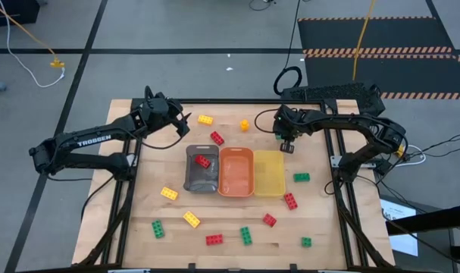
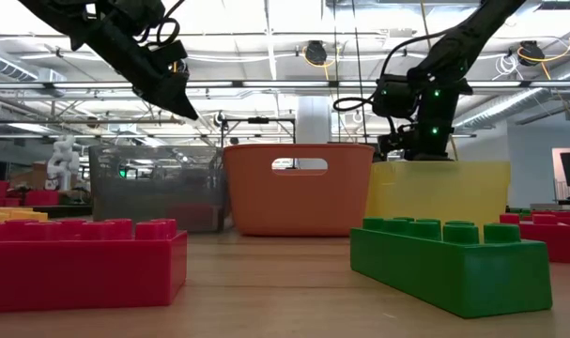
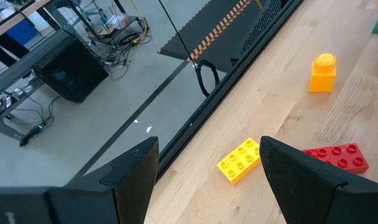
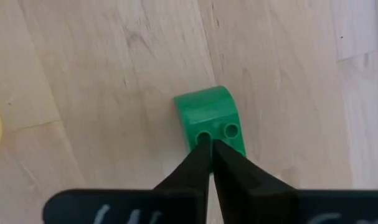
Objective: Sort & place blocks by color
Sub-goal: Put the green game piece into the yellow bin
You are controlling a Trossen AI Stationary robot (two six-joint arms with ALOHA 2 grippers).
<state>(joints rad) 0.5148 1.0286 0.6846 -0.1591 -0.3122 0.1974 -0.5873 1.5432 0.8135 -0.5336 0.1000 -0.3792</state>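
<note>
Right gripper (image 4: 210,144) pressed together over a green block (image 4: 209,118), its near end hidden; left gripper (image 3: 207,165) spread, empty

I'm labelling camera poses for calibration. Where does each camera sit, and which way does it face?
High: overhead, straight down on the table, both arms whole.
Low: table-top height, level toward the orange tray; both arms enter from above.
Left wrist: past the left gripper, fingers open, at a yellow brick.
Right wrist: down past the right gripper, fingers shut, onto a green brick.
Shared: high and low both show the orange tray.
</note>
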